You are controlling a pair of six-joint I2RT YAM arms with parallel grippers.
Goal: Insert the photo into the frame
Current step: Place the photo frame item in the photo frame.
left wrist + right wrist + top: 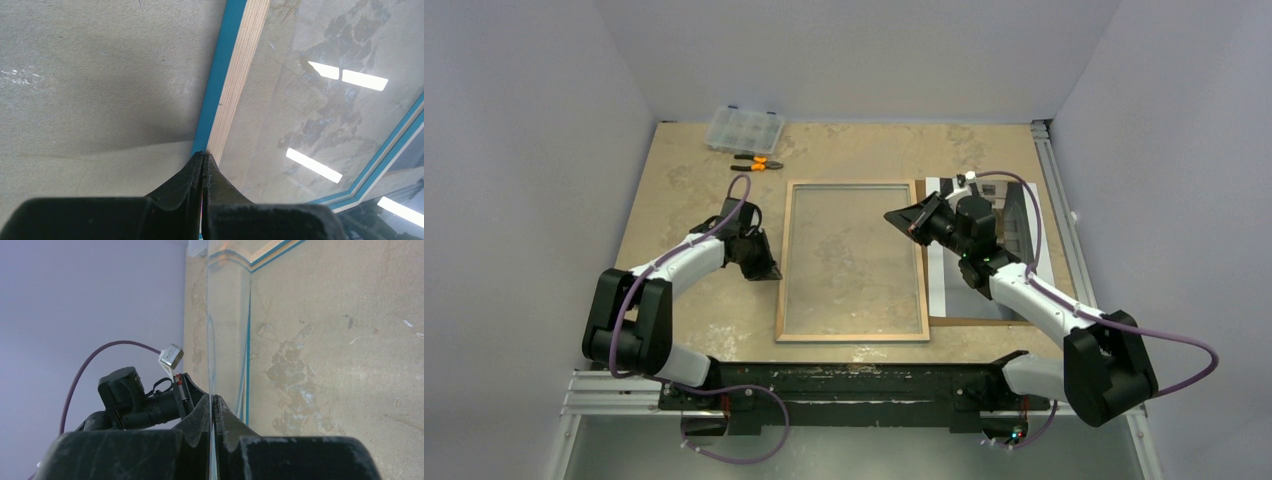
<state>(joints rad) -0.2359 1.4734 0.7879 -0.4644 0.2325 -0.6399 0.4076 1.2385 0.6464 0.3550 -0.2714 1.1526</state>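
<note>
Seen from above, the frame point(783, 262) is light natural wood; in the left wrist view a bright blue strip runs along its outer edge. The table point(684, 180) is sandy beige, mottled with darker grey-brown blotches. At right, the photo point(1016, 222) is misty grey with a white border, over a brown board point(969, 321). At upper left are a clear organiser box point(745, 128) and orange-handled pliers point(759, 163). The left arm point(689, 255) and right arm point(1024, 290) are white and black, with purple cables point(1164, 340). The walls point(524, 150) are pale lilac-grey.

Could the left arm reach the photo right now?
Probably not. The photo lies beyond the frame, on its right side, partly beneath the right arm. The left gripper sits shut at the frame's left edge.
</note>
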